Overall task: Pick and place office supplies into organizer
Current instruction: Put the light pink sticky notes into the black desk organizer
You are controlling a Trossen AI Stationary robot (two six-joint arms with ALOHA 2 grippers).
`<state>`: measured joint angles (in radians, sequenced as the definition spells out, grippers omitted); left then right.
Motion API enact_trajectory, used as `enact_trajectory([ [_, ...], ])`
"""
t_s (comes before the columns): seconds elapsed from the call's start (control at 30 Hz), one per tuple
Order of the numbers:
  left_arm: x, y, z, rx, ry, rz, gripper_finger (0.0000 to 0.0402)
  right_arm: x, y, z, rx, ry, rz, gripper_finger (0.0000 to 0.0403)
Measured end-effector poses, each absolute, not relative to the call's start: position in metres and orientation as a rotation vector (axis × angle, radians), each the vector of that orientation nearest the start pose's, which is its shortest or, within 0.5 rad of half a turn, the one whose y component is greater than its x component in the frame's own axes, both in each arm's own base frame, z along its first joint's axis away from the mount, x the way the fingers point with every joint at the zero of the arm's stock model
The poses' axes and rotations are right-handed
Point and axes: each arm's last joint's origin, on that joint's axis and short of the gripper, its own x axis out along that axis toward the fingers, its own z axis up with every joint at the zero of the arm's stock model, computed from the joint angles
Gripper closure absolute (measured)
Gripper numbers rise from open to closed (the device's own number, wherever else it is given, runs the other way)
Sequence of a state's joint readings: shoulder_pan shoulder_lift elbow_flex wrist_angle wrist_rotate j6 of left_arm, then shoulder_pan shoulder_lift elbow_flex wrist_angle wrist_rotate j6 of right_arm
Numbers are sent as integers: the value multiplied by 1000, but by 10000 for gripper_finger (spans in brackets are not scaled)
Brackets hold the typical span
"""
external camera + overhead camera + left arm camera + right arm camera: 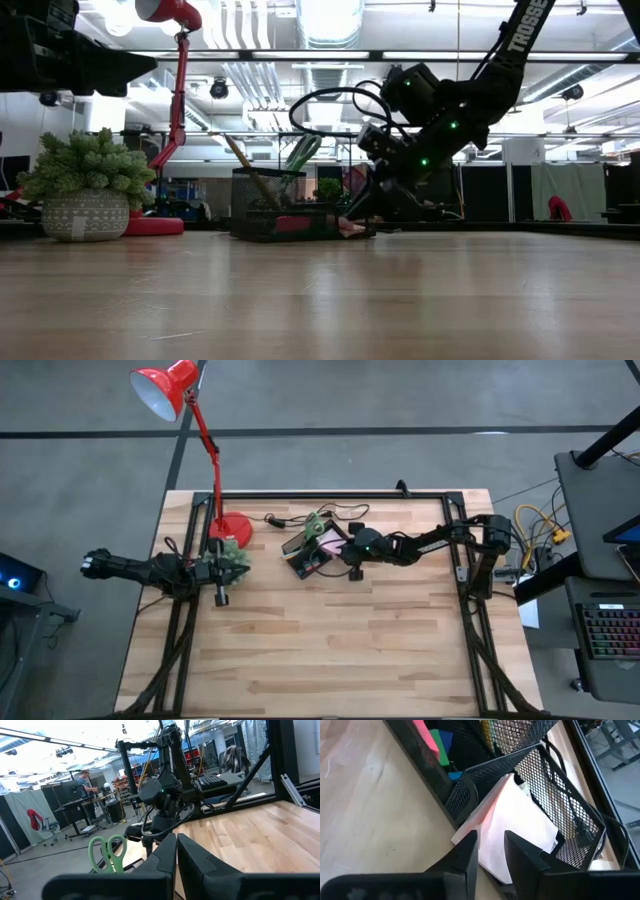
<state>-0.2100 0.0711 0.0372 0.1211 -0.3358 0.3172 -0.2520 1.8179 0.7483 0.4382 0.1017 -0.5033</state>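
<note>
We see the pink sticky-note pad (512,827) lying tilted over the edge of the black mesh organizer (308,552), half inside one open compartment. Our right gripper (490,852) has its fingers narrowed around the pad's near edge; whether they pinch it we cannot tell. Our left gripper (176,851) waits fully closed and empty by the potted plant (230,554), with green-handled scissors (106,852) standing in the organizer.

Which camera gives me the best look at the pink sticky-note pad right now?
The right wrist view: the sticky-note pad fills the middle of the frame, tilted over the organizer rim. The high view shows only a small pink patch; the low view, a sliver; the left wrist view, nothing.
</note>
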Motion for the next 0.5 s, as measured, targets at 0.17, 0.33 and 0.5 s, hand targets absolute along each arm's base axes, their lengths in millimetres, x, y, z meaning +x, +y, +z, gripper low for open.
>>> enact_trajectory([
  [0.17,98,-11,182,293,-63,136,402,323,-86,119,-434,674,-190,312],
  [0.33,98,-11,182,293,-63,137,402,324,-87,120,-433,657,-196,318],
  [0.5,98,-11,182,294,-60,137,402,324,-87,126,-413,635,-208,320],
])
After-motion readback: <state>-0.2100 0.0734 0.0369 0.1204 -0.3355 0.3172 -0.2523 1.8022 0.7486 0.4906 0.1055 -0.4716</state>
